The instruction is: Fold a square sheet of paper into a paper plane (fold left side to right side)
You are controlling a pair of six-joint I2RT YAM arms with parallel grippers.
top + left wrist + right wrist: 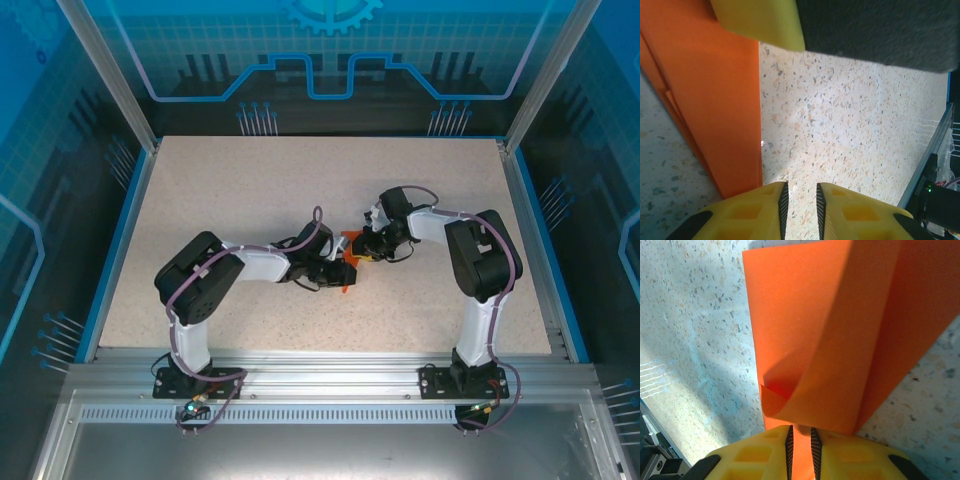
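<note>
Right tool part open at an edge of the orange-red paper sheet (pixel 840 340), presumably to lift the flap; left tool (pixel 800 202) nearly pressed together, empty, beside it on the bench (pixel 850 125).

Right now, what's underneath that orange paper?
Under the orange paper lies the speckled table, visible all around its edges. The paper is partly folded over itself, so a lower layer sits beneath the curled flap. Whatever lies directly under the sheet is covered.
</note>
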